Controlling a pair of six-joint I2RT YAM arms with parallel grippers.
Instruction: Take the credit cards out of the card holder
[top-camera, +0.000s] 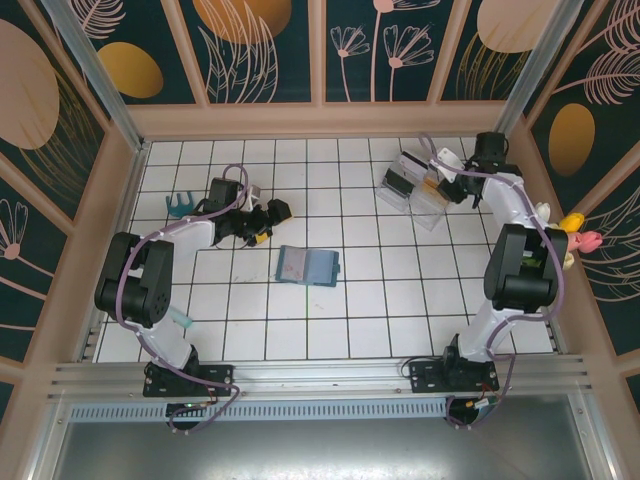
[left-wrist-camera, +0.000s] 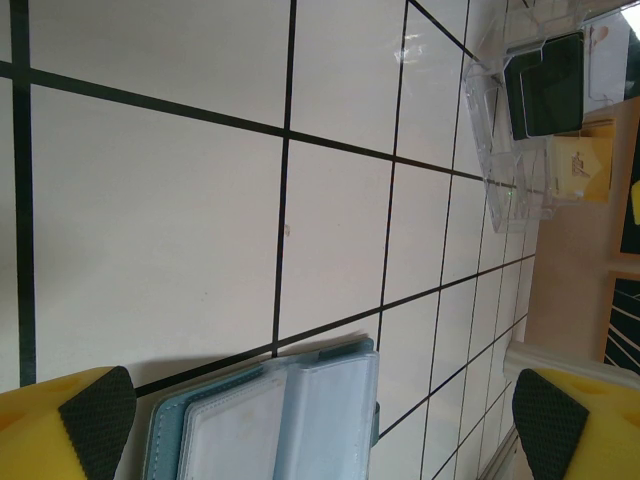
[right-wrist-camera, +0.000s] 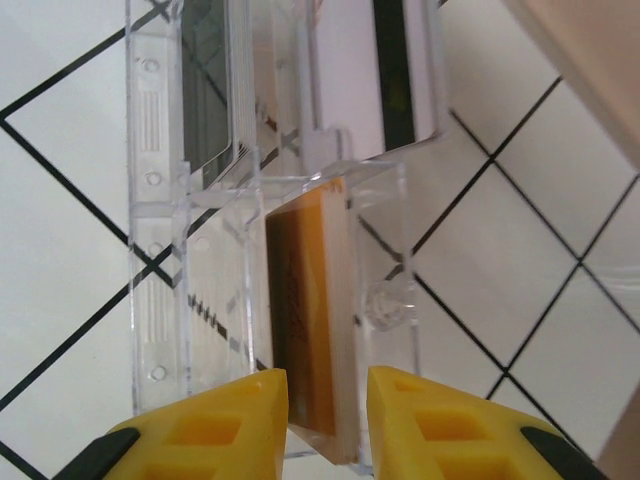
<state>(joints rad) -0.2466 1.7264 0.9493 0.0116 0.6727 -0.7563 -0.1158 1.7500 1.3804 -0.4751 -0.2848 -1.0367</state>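
Observation:
The teal-blue card holder (top-camera: 307, 266) lies open on the white tiles mid-table, its clear sleeves (left-wrist-camera: 270, 420) facing up. My left gripper (top-camera: 270, 212) hangs to its upper left, and in the left wrist view it (left-wrist-camera: 322, 425) stands wide open with nothing held. My right gripper (top-camera: 447, 187) is over the clear tray (top-camera: 400, 195). Its fingers (right-wrist-camera: 327, 400) stand slightly apart around the near edge of the yellow-orange credit card (right-wrist-camera: 310, 310), which stands on edge in a tray slot, with a gap on the right side. A greyish card with a dark stripe (right-wrist-camera: 395, 70) sits in the slot beyond.
The clear tray (left-wrist-camera: 490, 150) has upright walls (right-wrist-camera: 160, 250) dividing its slots, and a dark card (left-wrist-camera: 545, 85) is in one. A small teal clip-like thing (top-camera: 180, 207) lies at the far left. Wooden walls ring the tiled floor.

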